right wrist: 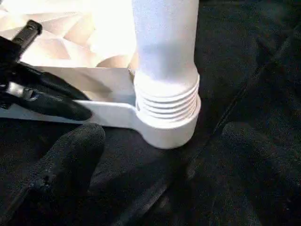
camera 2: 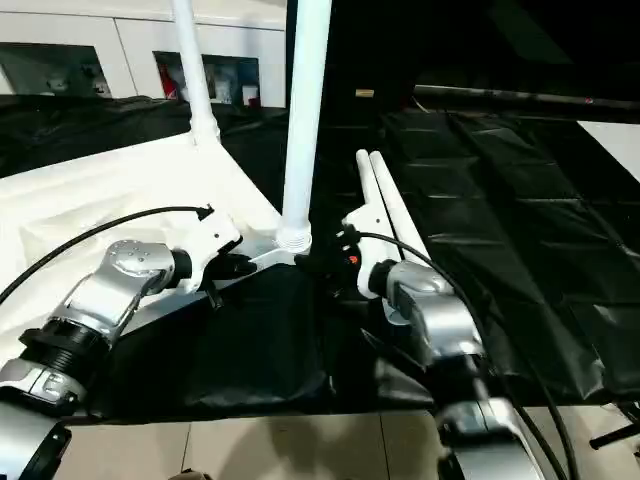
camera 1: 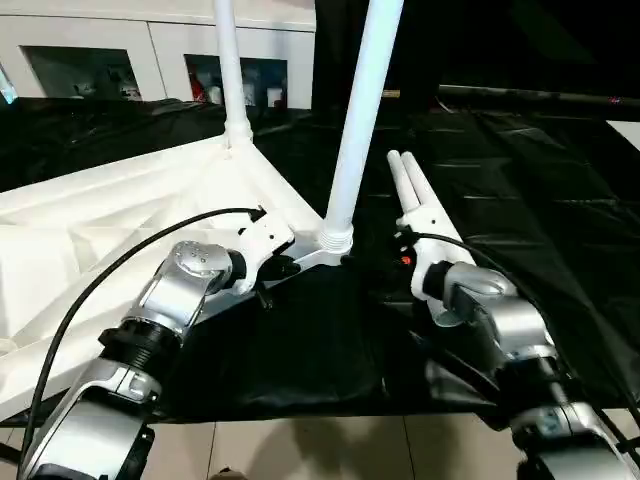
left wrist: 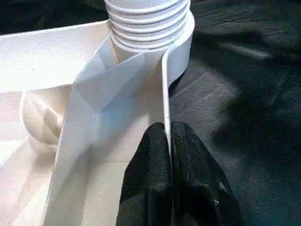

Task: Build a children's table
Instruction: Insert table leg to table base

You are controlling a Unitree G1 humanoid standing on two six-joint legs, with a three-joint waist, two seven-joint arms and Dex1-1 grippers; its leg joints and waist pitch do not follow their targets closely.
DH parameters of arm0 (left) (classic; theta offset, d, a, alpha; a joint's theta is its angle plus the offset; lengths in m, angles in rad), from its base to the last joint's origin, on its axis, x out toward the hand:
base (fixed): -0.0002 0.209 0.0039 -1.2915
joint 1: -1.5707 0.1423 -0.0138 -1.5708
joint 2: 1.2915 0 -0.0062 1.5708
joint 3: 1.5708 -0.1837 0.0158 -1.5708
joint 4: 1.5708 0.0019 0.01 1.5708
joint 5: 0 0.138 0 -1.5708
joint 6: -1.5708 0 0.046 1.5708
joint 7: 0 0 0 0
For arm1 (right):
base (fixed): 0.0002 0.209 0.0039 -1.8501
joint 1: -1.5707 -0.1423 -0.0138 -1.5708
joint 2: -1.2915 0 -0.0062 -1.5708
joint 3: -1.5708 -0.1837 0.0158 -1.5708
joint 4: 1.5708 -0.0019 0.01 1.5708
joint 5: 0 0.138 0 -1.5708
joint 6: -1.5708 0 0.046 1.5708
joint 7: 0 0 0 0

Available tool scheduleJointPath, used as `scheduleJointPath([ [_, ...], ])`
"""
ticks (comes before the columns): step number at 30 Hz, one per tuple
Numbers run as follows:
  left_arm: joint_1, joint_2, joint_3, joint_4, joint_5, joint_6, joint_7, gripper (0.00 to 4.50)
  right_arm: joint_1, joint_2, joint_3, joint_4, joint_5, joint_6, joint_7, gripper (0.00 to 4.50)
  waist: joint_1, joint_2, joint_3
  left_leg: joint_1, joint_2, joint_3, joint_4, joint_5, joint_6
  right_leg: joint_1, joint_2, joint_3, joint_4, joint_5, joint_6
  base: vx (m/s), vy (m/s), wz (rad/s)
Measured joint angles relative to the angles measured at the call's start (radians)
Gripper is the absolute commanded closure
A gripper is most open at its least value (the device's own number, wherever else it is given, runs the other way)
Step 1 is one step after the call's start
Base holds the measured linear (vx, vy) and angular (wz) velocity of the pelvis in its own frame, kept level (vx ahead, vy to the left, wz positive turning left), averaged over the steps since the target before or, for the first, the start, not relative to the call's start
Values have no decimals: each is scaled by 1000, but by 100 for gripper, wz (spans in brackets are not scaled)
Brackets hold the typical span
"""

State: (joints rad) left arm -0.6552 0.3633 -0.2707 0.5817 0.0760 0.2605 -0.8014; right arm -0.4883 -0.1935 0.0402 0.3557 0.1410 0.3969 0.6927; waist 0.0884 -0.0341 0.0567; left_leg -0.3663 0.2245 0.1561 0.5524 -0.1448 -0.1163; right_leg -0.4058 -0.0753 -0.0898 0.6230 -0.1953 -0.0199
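Here the left gripper (left wrist: 170, 141) pinches the table top's (camera 1: 90, 230) thin rim beside the upright leg (camera 1: 358, 120); the right gripper's (right wrist: 155, 155) jaws stand wide near its socket (right wrist: 167, 125).

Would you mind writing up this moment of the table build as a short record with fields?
Table top: white top lies underside up on black sheeting
Fitted legs: near-corner leg upright in its socket, threads showing; far leg upright too
Spare legs: two legs lying side by side on the sheeting
Left gripper: shut on the top's thin side rim, beside the near socket
Right gripper: open, holding nothing, facing the near socket
Background: white cabinet
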Motion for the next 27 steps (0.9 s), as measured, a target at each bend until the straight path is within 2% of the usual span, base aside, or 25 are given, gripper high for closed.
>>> scheduleJointPath([
  [3,-1,-1,3,3,0,-3,0,450,7,0,-4,-24,7,28,-14,3,0,3,1,0,0,0,0,0,0,0,0,0,0,0,0,0,0,0],
  [15,-13,-6,13,26,-1,-3,-3,450,8,-8,7,-41,1,47,-62,3,1,5,3,2,0,0,0,0,0,2,0,0,-1,0,0,0,0,0],
  [18,-11,-7,13,34,-4,-3,-13,450,11,-16,9,-41,0,52,-66,3,1,10,8,18,0,0,-8,-2,1,20,1,-3,-13,-4,6,0,0,0],
  [22,-12,-16,10,36,-3,-3,-25,450,21,-19,18,-48,-8,55,-67,3,-3,20,10,14,1,-23,-10,-6,9,57,-5,-41,-42,-9,12,26,7,15],
  [25,-16,-16,10,36,-3,-3,-29,450,21,-19,29,-52,-9,55,-63,3,-3,25,7,8,-1,-34,-7,-11,22,78,-14,-68,-55,-17,17,80,15,25],
  [27,-19,-16,10,36,-3,-3,-29,450,21,-19,32,-55,-9,55,-63,3,-4,30,5,2,-3,-40,-4,-15,33,89,-17,-80,-64,-21,18,97,20,33],
])
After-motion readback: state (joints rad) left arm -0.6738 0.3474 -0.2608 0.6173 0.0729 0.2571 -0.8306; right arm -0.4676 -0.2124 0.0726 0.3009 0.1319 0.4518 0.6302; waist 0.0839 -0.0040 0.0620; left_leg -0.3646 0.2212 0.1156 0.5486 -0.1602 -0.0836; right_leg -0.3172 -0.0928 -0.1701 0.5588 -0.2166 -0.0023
